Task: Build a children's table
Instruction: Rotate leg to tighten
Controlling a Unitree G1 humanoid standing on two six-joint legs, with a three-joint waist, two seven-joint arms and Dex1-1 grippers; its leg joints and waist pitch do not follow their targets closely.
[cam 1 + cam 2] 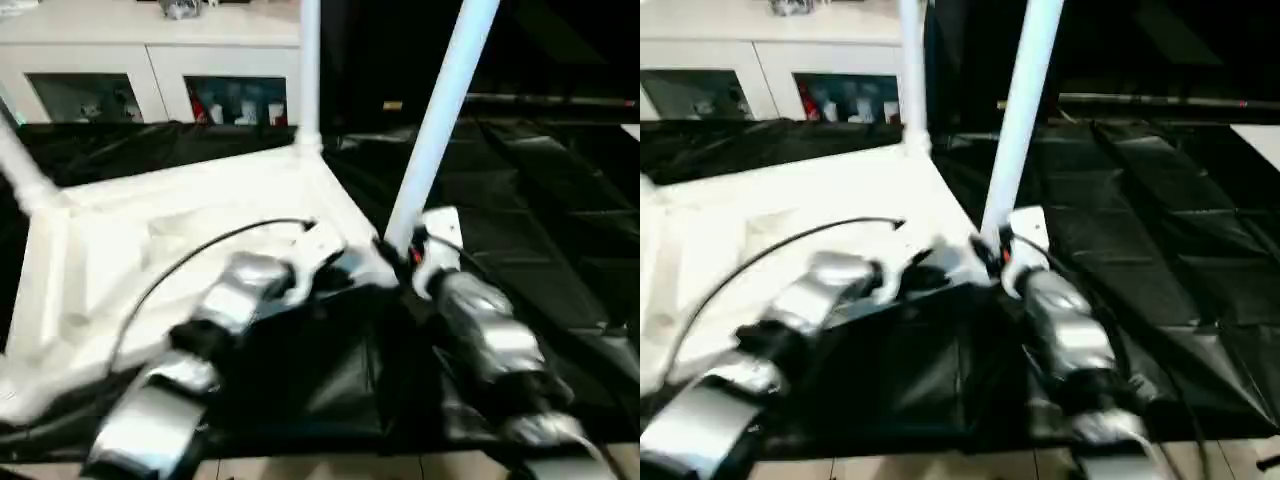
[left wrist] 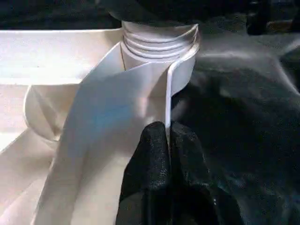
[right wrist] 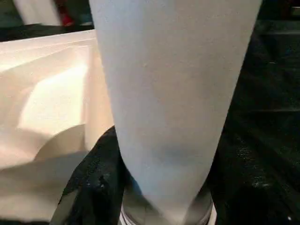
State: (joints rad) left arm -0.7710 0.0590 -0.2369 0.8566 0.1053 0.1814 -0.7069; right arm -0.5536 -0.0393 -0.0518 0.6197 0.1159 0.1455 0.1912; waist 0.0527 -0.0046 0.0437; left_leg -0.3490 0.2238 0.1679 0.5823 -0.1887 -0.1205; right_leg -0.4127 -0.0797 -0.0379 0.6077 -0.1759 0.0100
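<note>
From the head, both silver forearms reach forward over black sheeting to the near corner of the upturned tabletop (image 1: pixel 190 215). Three legs rise from it: a far one (image 1: pixel 309 70), a leaning near one (image 1: pixel 440 110), and one at the left edge (image 1: pixel 25 175).

At the left wrist, the left gripper (image 2: pixel 168 136) pinches the tabletop's thin rim.

At the right wrist, the right gripper (image 3: pixel 161 187) clasps the near leg, fingers (image 3: pixel 91 183) either side.
</note>
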